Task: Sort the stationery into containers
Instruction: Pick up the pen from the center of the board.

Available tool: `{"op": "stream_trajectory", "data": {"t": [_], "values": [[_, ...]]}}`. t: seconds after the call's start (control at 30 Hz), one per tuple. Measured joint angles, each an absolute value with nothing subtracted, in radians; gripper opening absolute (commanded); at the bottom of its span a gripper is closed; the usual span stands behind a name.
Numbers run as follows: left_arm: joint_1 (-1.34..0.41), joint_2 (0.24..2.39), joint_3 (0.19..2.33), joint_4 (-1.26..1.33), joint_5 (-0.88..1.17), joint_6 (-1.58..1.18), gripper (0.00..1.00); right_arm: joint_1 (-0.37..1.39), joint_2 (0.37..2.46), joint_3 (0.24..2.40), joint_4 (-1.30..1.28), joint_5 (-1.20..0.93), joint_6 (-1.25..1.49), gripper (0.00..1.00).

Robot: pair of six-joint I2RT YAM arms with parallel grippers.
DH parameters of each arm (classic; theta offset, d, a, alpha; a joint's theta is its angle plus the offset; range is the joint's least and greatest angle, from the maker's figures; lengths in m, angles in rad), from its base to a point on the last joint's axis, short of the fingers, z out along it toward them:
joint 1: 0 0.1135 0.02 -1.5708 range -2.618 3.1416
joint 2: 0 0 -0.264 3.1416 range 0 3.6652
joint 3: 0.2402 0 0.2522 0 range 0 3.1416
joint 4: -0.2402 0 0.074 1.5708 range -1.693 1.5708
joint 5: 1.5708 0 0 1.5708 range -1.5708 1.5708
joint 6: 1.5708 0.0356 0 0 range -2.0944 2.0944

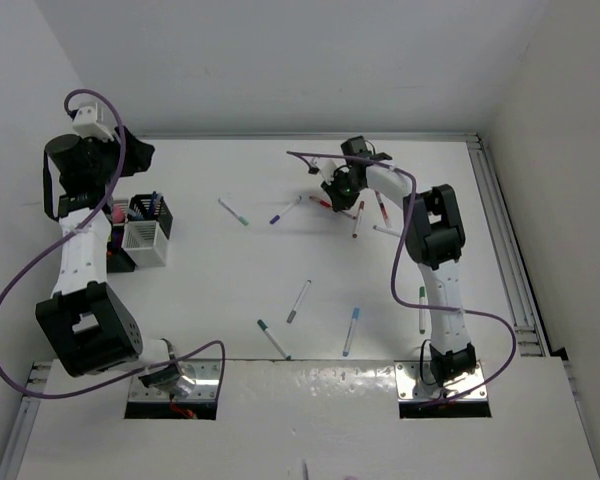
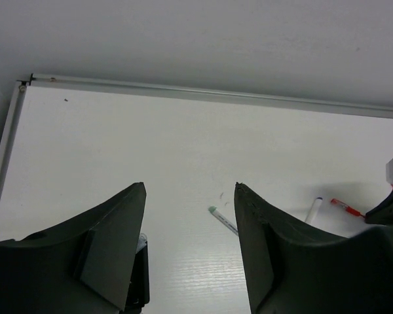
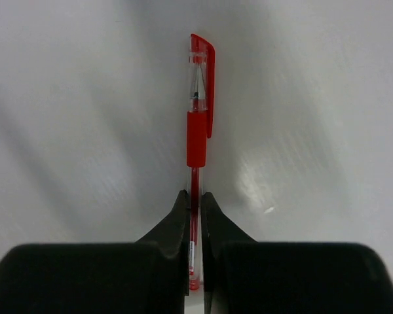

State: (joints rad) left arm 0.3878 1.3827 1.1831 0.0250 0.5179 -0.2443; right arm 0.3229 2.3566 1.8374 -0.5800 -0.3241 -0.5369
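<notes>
Right pincer: closed on the red gel pen with clear barrel, rubber grip and clipped cap. The barrel is pinched near its tail, so the capped end juts straight ahead in line with the jaws.
Why gripped so: a thin barrel is judged to be held firmest across its width. The long free end could swing if the carry is abrupt.
Pen's place: at about 1 o'clock on the white worktop in the overhead view. Whether it rests on the surface or is clear of it cannot be told.
Left pincer: jaws parted, nothing between them. It is held above the containers at 9 o'clock, judged ready to receive or fetch an item.
Containers: a white square mesh holder is set touching black square mesh holders, one already filled with upright pens. They are grouped at the left edge, within the left arm's reach and well apart from the gripped pen.
Loose stationery: a green-capped pen and a purple-capped pen lie near 12 o'clock. Several more lie near 5 to 6 o'clock, and a few just beside the right pincer.
Progress: judged partly done; many pens are left to be sorted.
Next move: a long carry toward 9 o'clock is called for.
</notes>
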Motion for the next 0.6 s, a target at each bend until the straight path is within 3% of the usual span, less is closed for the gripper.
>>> {"op": "stream_trajectory", "data": {"t": [0.37, 0.6], "values": [[0.413, 1.271, 1.171, 0.08, 0.554, -0.295, 0.66, 0.39, 2.071, 1.638, -0.391, -0.386, -0.272, 0.0], [0.346, 1.27, 1.119, 0.218, 0.738, -0.514, 0.66, 0.468, 1.798, 1.588, -0.184, -0.486, 0.002, 0.0]]}}
